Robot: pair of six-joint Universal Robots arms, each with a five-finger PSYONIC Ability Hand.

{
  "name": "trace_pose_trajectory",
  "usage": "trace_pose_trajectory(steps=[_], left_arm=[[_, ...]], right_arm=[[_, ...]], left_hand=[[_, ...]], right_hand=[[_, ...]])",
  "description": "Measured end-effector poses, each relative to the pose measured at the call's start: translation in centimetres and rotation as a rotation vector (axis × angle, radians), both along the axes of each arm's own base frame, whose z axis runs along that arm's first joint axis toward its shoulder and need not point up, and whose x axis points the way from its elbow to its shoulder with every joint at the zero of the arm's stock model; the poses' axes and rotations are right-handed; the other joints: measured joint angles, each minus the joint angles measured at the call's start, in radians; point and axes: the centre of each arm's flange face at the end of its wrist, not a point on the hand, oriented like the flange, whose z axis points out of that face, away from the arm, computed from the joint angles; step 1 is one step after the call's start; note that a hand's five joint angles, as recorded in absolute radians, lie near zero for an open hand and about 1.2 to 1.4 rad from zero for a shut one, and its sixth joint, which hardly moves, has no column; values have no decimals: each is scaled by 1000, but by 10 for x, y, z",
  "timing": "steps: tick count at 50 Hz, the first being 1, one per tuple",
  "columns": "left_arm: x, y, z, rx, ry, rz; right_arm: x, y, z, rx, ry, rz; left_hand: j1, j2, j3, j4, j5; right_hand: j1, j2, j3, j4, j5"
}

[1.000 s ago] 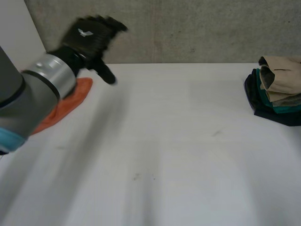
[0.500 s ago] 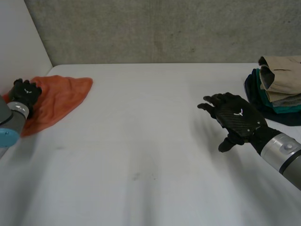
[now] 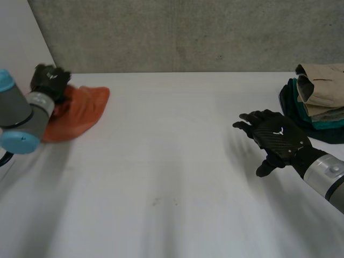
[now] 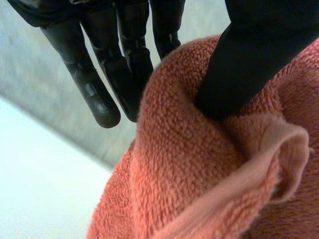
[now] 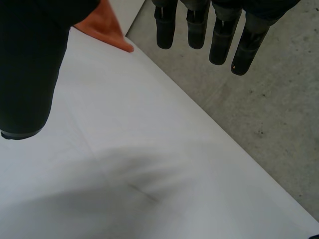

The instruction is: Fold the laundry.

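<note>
Your left hand [image 3: 49,80] grips the towel [image 3: 83,110] at its far end, near the table's [image 3: 172,177] back left corner. The thumb [image 4: 249,64] digs into a raised fold with the fingers [image 4: 102,94] straight behind it. That pinch looks meant to lift or drag the cloth toward the middle, where there is room to fold. The towel lies bunched close to the left edge, so draw it inward rather than sideways. Your right hand [image 3: 277,141] hovers spread and empty over the right side, probably ready to take a second corner. The stack [image 3: 317,97] of folded clothes sits at the far right edge, just beyond that hand, so keep clear of it. Between the hands the table is bare.
</note>
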Motion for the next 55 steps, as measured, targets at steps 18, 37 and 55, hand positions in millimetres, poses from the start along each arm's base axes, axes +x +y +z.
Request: trace_pose_trajectory(steps=[18, 37, 55], left_arm=[[-227, 248, 12, 293, 386, -693], [-192, 250, 36, 219, 344, -544], [-185, 232, -42, 372, 94, -497]], right_arm=[[-12, -11, 1, -5, 21, -135], [-22, -24, 16, 25, 17, -221], [-22, 14, 34, 357, 217, -153]], left_hand=[[-574, -625, -616, -637, -553], [-774, -895, -891, -913, -837], [-770, -892, -888, -910, -830]], right_hand=[[0, 0, 0, 0, 0], [0, 0, 0, 0, 0], [0, 0, 0, 0, 0]])
